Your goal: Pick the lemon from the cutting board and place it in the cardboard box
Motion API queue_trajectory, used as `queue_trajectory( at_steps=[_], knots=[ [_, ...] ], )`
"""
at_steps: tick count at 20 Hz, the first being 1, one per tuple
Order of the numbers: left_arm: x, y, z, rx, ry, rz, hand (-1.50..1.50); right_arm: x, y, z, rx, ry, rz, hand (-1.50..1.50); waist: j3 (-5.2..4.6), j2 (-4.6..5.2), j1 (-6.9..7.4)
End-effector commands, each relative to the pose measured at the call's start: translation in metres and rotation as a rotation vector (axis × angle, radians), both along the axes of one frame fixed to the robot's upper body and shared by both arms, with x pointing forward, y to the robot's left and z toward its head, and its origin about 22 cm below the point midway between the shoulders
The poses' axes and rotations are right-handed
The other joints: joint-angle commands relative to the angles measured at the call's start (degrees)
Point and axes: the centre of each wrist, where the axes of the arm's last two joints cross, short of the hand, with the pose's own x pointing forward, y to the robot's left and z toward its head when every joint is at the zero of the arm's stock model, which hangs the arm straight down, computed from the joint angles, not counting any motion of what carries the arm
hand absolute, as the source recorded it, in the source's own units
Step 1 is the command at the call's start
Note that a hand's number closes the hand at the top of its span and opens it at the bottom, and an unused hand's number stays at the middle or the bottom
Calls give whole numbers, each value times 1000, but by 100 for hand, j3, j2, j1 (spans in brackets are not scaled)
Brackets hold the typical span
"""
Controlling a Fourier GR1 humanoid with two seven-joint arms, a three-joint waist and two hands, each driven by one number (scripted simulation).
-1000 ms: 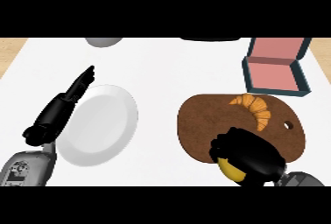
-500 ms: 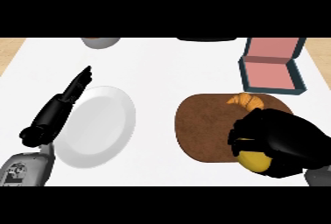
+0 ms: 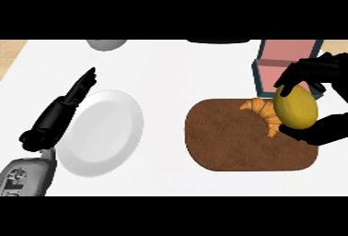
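Observation:
My right hand (image 3: pixel 325 76) holds a yellow lemon (image 3: pixel 296 106), fingers curled over its top and thumb under it. The lemon hangs above the right end of the brown cutting board (image 3: pixel 238 143), close to the near edge of the box (image 3: pixel 284 57), which has a pink inside and dark teal walls. A croissant (image 3: pixel 263 111) lies on the board just left of the lemon. My left hand (image 3: pixel 65 109) rests open at the left, fingers straight, beside the white plate.
A white plate (image 3: pixel 102 132) lies left of centre. At the far edge sit a grey bowl (image 3: pixel 106 44) and a dark object (image 3: pixel 219 41). A strip of wood (image 3: pixel 8 55) shows past the white counter at the far left.
My right hand has lifted the lemon off the board and carried it up and away toward the box. The croissant is uncovered. The left hand has not moved.

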Motion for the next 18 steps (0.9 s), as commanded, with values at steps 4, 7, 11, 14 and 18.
queue_trajectory(
  at_steps=[4,7,11,14,18],
  knots=[
    [7,-12,7,-13,-20,-17,0,60,-21,44,123,70,-212,150,3,27,117],
    [6,-5,-1,-1,-5,-29,0,85,-33,33,105,86,-268,150,6,41,126],
    [-3,-18,7,7,1,-50,0,97,-58,27,-97,58,-309,150,11,62,241],
    [2,-11,-1,-4,-12,-46,0,107,-69,18,-211,142,-328,150,9,113,316],
    [12,-20,9,-5,-4,-65,0,116,-83,17,-333,286,-313,150,11,140,338]
  ],
)
